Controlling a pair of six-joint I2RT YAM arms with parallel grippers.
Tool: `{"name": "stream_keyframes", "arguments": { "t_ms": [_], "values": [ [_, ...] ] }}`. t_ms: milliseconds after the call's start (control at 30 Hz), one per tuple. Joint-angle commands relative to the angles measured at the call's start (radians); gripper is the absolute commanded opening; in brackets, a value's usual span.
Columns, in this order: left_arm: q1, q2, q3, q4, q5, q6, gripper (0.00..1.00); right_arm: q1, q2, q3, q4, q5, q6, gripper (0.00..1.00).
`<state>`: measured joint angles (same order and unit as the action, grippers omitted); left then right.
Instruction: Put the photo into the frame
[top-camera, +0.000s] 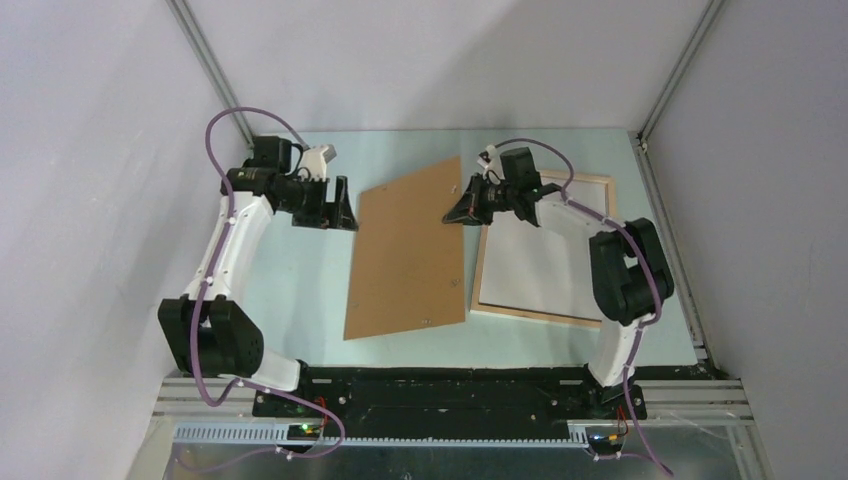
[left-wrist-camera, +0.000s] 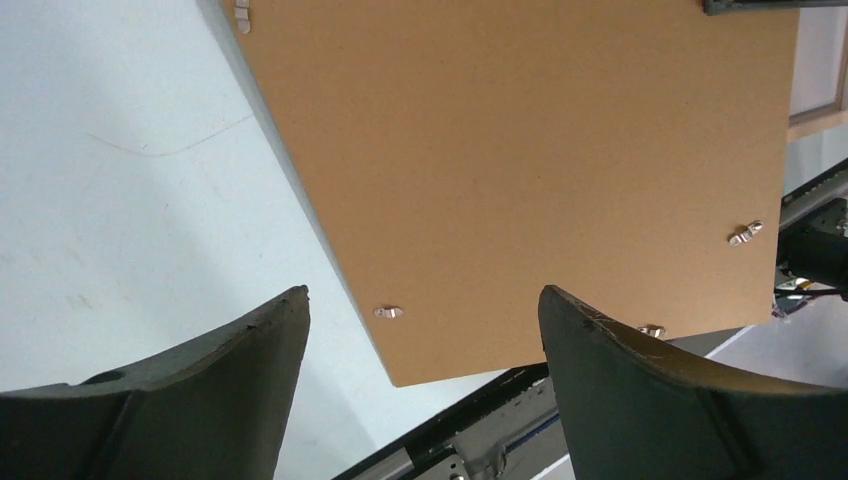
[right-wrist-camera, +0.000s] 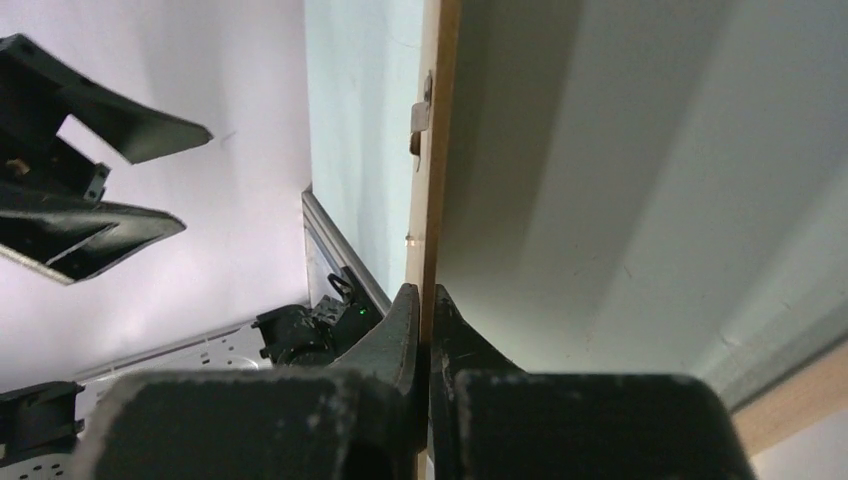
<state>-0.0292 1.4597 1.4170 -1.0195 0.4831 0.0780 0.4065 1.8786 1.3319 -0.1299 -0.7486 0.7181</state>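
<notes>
The frame (top-camera: 530, 316), thin pale wood rails, lies flat at the right of the table. A white sheet (top-camera: 535, 265) fills its inside; no picture side shows, so I cannot tell whether it is the photo. The brown backing board (top-camera: 405, 255) is held tilted left of the frame, its right edge well off the table. My right gripper (top-camera: 460, 212) is shut on the board's right edge (right-wrist-camera: 432, 200), which runs edge-on between the fingers (right-wrist-camera: 427, 295). My left gripper (top-camera: 350, 205) hangs open by the board's far left corner, and the board (left-wrist-camera: 520, 170) shows beyond its spread fingers (left-wrist-camera: 423, 300), untouched.
Small metal turn clips (left-wrist-camera: 388, 313) (left-wrist-camera: 745, 234) sit on the board's upper face. A black base rail (top-camera: 440, 385) runs along the near edge. White walls with aluminium posts (top-camera: 210, 65) close in the table on three sides.
</notes>
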Motion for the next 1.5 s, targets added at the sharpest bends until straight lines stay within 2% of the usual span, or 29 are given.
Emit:
{"name": "stream_keyframes", "arguments": {
  "t_ms": [0,267,500,667,900,1067,1267,1400,1433,1467],
  "values": [
    [0.007,-0.002,-0.011,0.089,0.066,-0.005,0.9,-0.026,-0.177,-0.079,0.2,0.004,-0.013,0.0],
    [0.006,0.032,-0.006,0.145,0.176,-0.018,0.91,-0.127,-0.323,-0.18,0.303,-0.036,0.04,0.0],
    [0.0,0.062,0.03,0.167,0.213,-0.035,0.92,-0.286,-0.435,-0.226,0.329,-0.106,0.111,0.0],
    [-0.046,0.101,0.071,0.179,0.165,-0.044,0.92,-0.425,-0.478,-0.226,0.296,-0.193,0.139,0.0],
    [-0.182,0.205,0.158,0.202,0.038,-0.069,0.9,-0.623,-0.525,-0.263,0.225,-0.394,0.131,0.0],
    [-0.319,0.279,0.195,0.26,-0.112,-0.122,0.89,-0.8,-0.567,-0.275,0.02,-0.493,-0.02,0.0],
    [-0.427,0.393,0.26,0.339,-0.26,-0.19,0.89,-1.035,-0.549,-0.274,-0.203,-0.68,-0.251,0.0],
    [-0.48,0.52,0.362,0.345,-0.311,-0.24,0.88,-1.167,-0.504,-0.247,-0.452,-0.731,-0.501,0.0],
    [-0.489,0.538,0.396,0.345,-0.314,-0.261,0.88,-1.197,-0.493,-0.232,-0.584,-0.725,-0.639,0.0],
    [-0.506,0.573,0.412,0.345,-0.315,-0.273,0.87,-1.208,-0.469,-0.199,-0.654,-0.717,-0.706,0.0]
  ]
}}
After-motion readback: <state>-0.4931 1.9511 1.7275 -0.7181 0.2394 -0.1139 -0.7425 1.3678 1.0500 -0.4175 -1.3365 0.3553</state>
